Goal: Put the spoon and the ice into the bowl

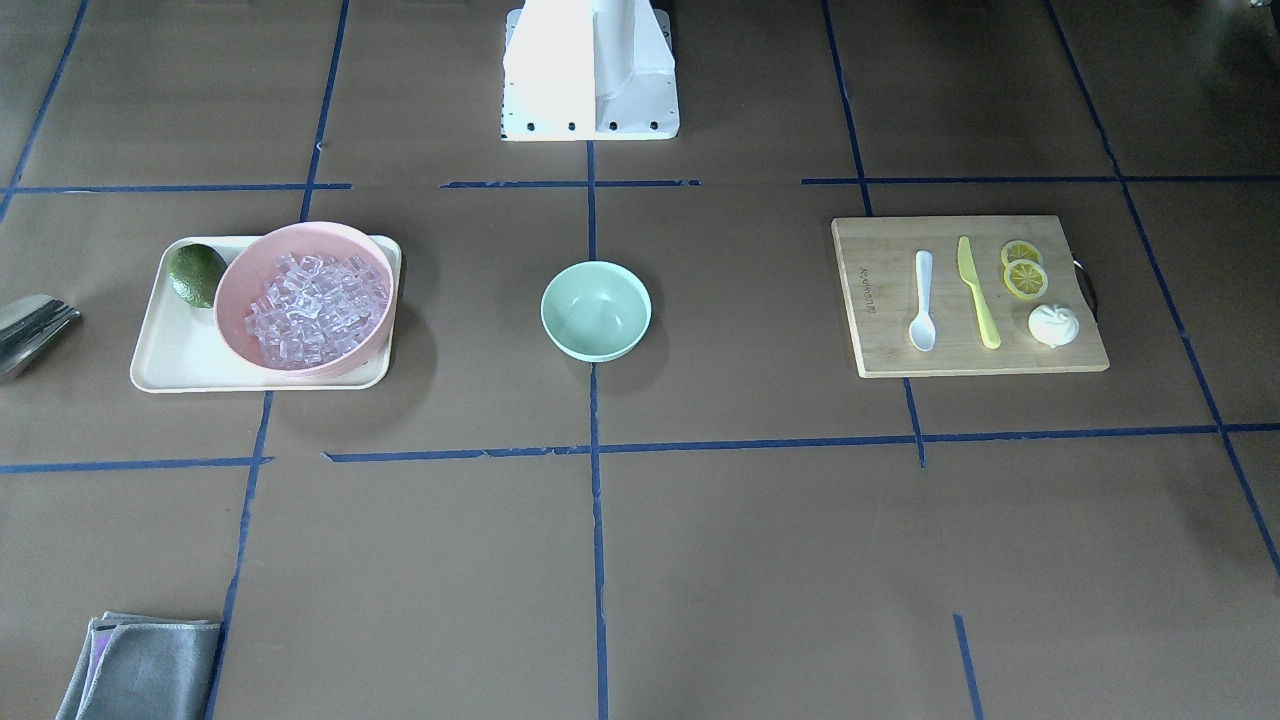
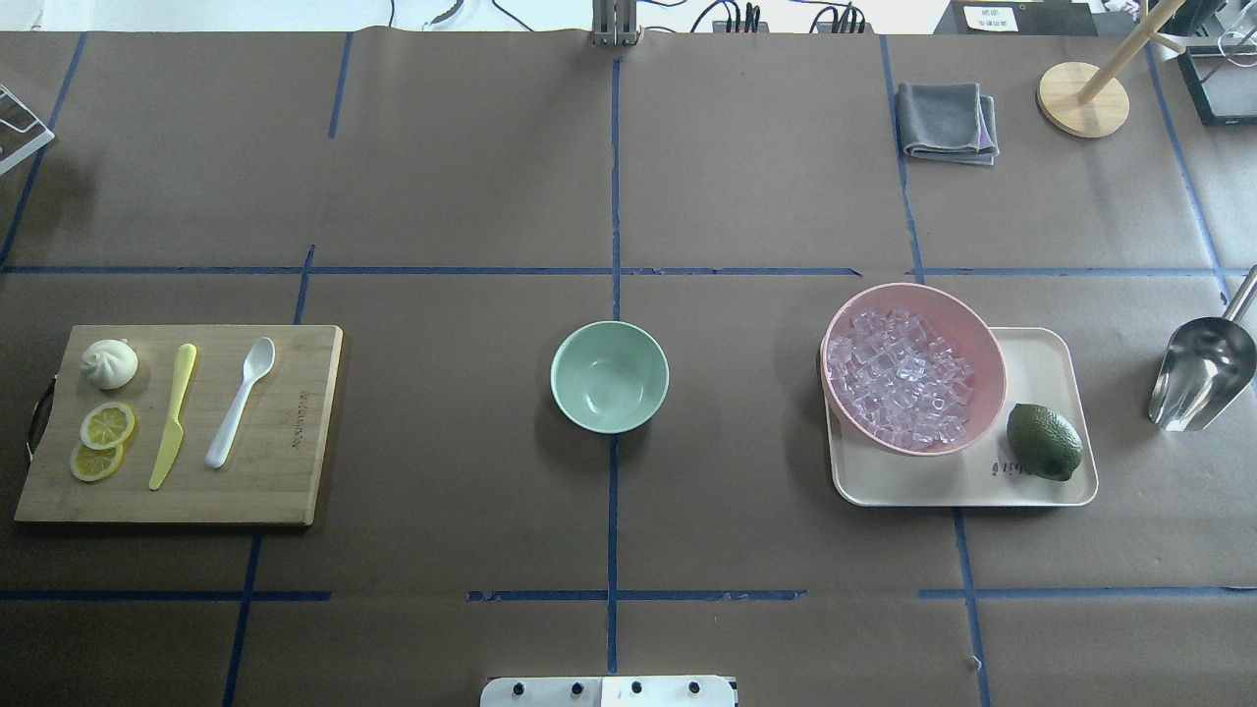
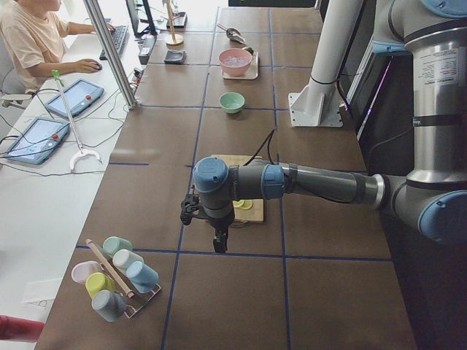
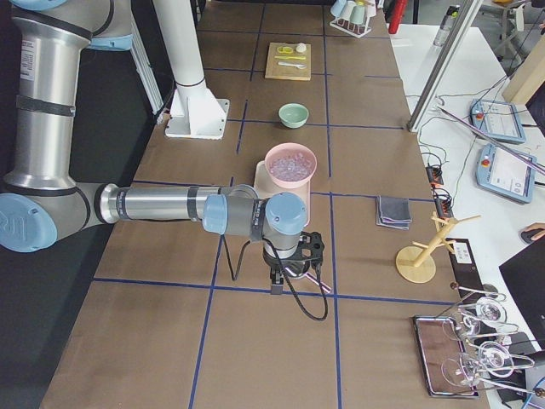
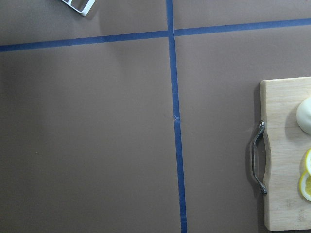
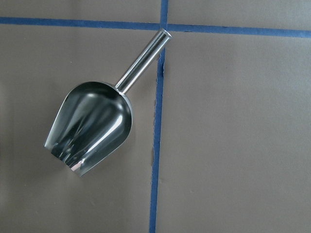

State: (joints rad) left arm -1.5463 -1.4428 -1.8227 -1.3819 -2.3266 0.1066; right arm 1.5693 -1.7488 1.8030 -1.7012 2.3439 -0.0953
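The white spoon [image 2: 239, 401] lies on a wooden cutting board [image 2: 285, 471] at the table's left, beside a yellow-green knife [image 2: 173, 415]. The ice [image 2: 901, 378] fills a pink bowl [image 2: 982, 339] on a cream tray [image 2: 1051, 491] at the right. The mint-green bowl [image 2: 609, 376] stands empty at the centre. My left gripper [image 3: 219, 240] shows only in the exterior left view, hanging over the table past the board's handle end. My right gripper [image 4: 277, 285] shows only in the exterior right view, hanging over a metal scoop [image 6: 90, 126]. I cannot tell if either is open.
A lime [image 2: 1043, 441] lies on the tray. Lemon slices [image 2: 103, 440] and a white bun [image 2: 109, 362] lie on the board. A grey cloth [image 2: 946, 121] and a wooden stand [image 2: 1082, 98] are at the far right. A cup rack [image 3: 117, 277] stands at the left end.
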